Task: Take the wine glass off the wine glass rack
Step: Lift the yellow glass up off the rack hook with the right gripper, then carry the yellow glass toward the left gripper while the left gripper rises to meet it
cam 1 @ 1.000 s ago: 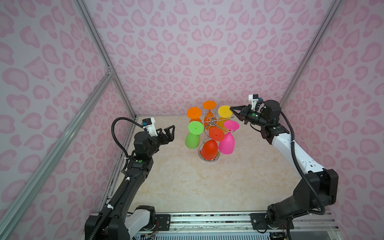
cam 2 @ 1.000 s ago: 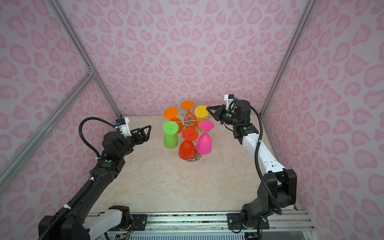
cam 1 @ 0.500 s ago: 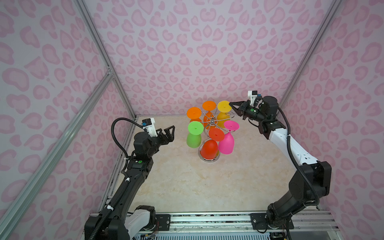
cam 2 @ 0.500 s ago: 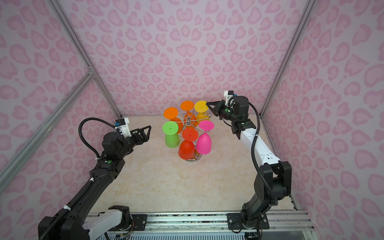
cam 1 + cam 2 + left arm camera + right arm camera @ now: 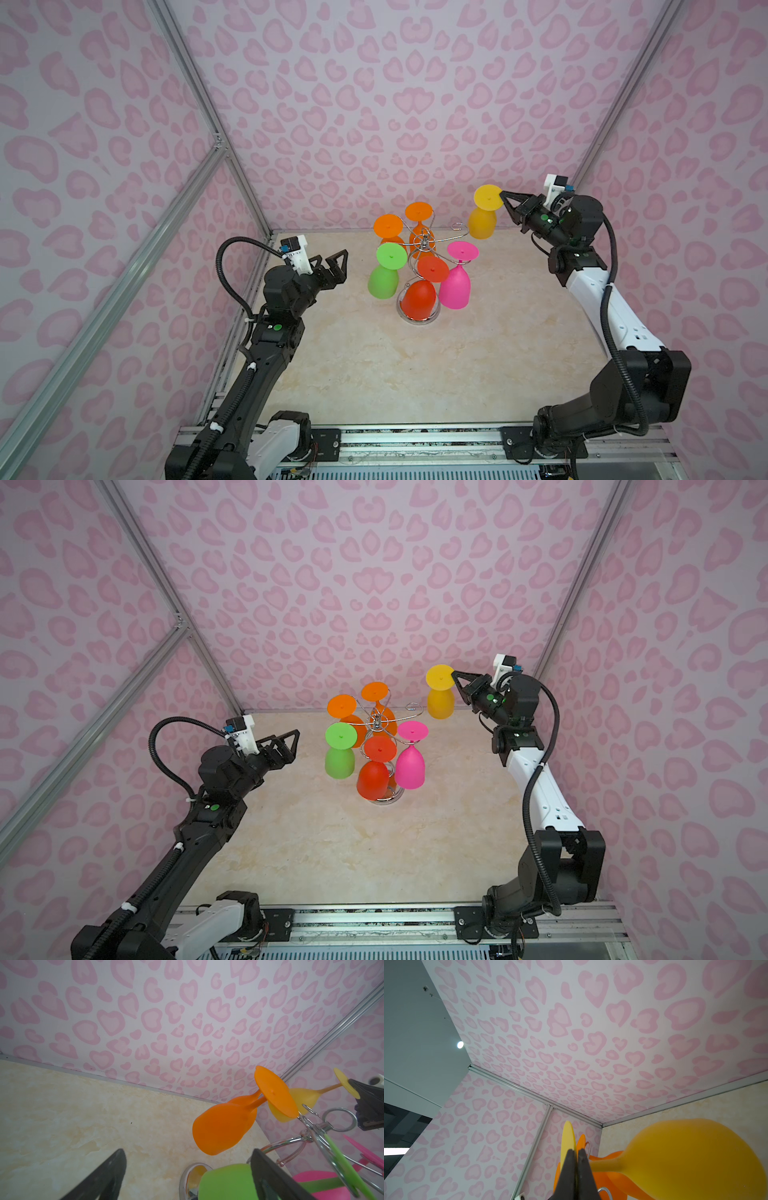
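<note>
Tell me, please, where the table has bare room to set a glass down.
The widest bare patch of table lies between the rack base and the front rail. Another lies between the pink glass and the right arm. Around the rack it is crowded; the right gripper holds the yellow glass nearby.

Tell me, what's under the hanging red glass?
Under the red glass lies the shiny round base of the wine glass rack. Only its rim peeks out; the glass's bowl covers the middle.
</note>
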### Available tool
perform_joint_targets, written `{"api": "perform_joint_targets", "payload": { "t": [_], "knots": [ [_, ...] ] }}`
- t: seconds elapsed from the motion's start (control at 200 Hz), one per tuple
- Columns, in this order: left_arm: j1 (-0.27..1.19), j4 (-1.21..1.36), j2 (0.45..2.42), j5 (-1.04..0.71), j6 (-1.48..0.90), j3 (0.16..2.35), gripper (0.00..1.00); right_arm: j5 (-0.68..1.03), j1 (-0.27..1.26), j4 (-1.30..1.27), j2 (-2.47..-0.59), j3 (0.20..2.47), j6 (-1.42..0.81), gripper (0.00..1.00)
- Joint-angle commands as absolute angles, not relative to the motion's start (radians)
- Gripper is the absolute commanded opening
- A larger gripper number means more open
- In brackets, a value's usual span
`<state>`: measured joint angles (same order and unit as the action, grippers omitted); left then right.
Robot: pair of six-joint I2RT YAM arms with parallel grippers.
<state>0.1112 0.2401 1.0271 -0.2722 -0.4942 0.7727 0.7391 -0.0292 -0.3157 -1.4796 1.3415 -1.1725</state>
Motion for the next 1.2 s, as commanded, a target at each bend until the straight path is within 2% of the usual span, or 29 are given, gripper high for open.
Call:
{"api": "perform_joint_targets", "payload": {
  "t": [0.0, 0.215, 0.345, 0.6, 0.801, 0.931, 1.196],
  "knots": [
    [0.112, 0.286, 1.008, -0.289, -0.512, 0.805, 0.95, 0.745, -0.064, -0.462, -1.42, 1.3, -1.218, 0.0],
    [0.113, 0.342, 1.016, -0.462, -0.575, 0.923, 0.95, 0.773, -0.086, -0.565, -1.291, 1.29, -1.244, 0.0],
    [0.115, 0.485, 1.052, -0.587, -0.682, 0.987, 0.93, 0.762, -0.082, -0.768, -1.23, 1.257, -1.341, 0.0],
    [0.15, 1.051, 1.291, -0.841, -1.06, 1.074, 0.88, 0.745, 0.031, -1.219, -1.298, 1.246, -1.623, 0.0],
    [0.195, 1.588, 1.614, -0.932, -1.545, 1.274, 0.85, 0.689, 0.153, -1.546, -1.452, 1.279, -1.83, 0.0],
    [0.228, 1.595, 1.736, -0.94, -1.634, 1.397, 0.79, 0.696, 0.213, -1.56, -1.489, 1.285, -1.834, 0.0],
    [0.261, 1.595, 1.755, -0.928, -1.605, 1.404, 0.78, 0.705, 0.299, -1.559, -1.522, 1.29, -1.809, 0.0]
  ]
}}
